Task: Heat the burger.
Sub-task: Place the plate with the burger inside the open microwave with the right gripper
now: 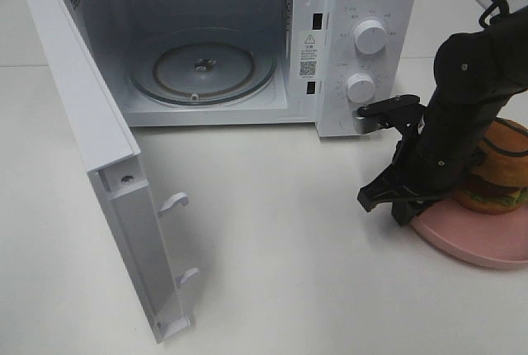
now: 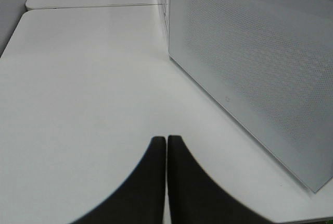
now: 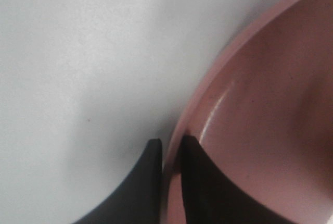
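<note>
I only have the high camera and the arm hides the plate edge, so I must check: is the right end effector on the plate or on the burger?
Observer: On the plate. The right end effector has one finger outside the rim, the other inside, closed on it.
Operator: And the left one? I cannot see it.
Observer: The left end effector is shut and empty, above the table beside the microwave.

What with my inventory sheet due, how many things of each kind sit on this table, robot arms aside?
microwave: 1
plate: 1
burger: 1
Total: 3
</note>
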Robot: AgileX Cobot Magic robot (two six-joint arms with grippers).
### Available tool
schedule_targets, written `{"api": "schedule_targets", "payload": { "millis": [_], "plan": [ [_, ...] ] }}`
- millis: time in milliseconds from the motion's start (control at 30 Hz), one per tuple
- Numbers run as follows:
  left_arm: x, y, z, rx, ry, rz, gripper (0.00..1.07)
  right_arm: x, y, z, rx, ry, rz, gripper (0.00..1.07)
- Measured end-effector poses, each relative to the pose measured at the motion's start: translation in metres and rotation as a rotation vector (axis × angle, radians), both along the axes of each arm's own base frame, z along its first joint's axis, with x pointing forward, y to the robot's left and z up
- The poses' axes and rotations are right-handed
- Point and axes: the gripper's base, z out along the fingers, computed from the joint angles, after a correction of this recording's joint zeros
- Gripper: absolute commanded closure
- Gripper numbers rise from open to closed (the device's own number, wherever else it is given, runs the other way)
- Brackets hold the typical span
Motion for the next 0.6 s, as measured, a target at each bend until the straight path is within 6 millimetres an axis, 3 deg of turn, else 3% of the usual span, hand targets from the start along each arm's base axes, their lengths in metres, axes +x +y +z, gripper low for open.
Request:
{"api": "schedule_targets", "payload": {
  "millis": [367,500,600],
  "plan": [
    [0.000,0.000,0.000,0.000,0.000,0.000,1.06,-0.008,0.014,0.002,-0.096,-0.018,0.183,1.07],
    [0.000,0.000,0.000,0.000,0.000,0.000,1.06,-0.015,0.027,0.013,-0.109,-0.045,0.234,1.07],
    [0.000,0.000,0.000,0.000,0.000,0.000,1.06,-0.017,0.026,0.024,-0.111,-0.057,0.226,1.07]
  ]
}}
